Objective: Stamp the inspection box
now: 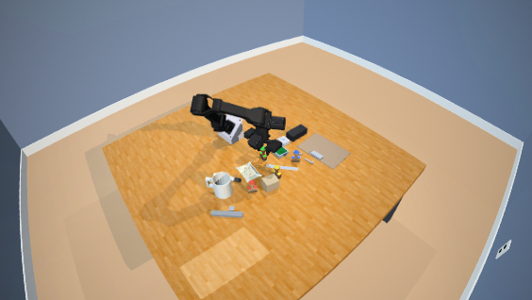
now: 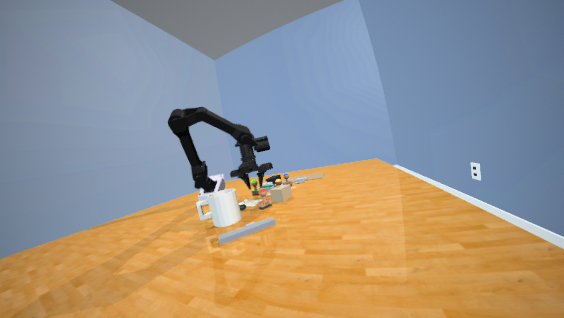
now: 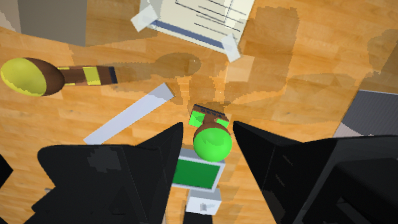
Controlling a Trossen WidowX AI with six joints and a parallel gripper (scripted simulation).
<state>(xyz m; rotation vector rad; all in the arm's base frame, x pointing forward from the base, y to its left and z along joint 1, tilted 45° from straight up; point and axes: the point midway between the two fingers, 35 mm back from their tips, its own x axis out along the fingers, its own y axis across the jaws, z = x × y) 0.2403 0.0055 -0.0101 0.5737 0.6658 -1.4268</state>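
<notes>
The green-knobbed PASS stamp (image 3: 212, 142) (image 1: 263, 151) (image 2: 254, 184) stands upright on the wooden bench, beside the green ink pad (image 3: 197, 174) (image 1: 281, 151). My gripper (image 3: 208, 125) (image 2: 252, 178) hangs straight over the stamp. Its fingers are open, with a gap showing on each side of the knob. The white inspection card (image 3: 200, 15) (image 1: 248, 171) lies a little beyond the stamp; I cannot make out a print on it.
A yellow-knobbed stamp (image 3: 30, 76) (image 1: 277, 170) and a grey strip (image 3: 130, 120) lie near the card. A blue stamp (image 1: 296, 155), red stamp (image 1: 252, 186), tan box (image 1: 270, 183), white mug (image 1: 222, 185) (image 2: 224, 207), grey bar (image 1: 226, 213) and black box (image 1: 296, 132) are around.
</notes>
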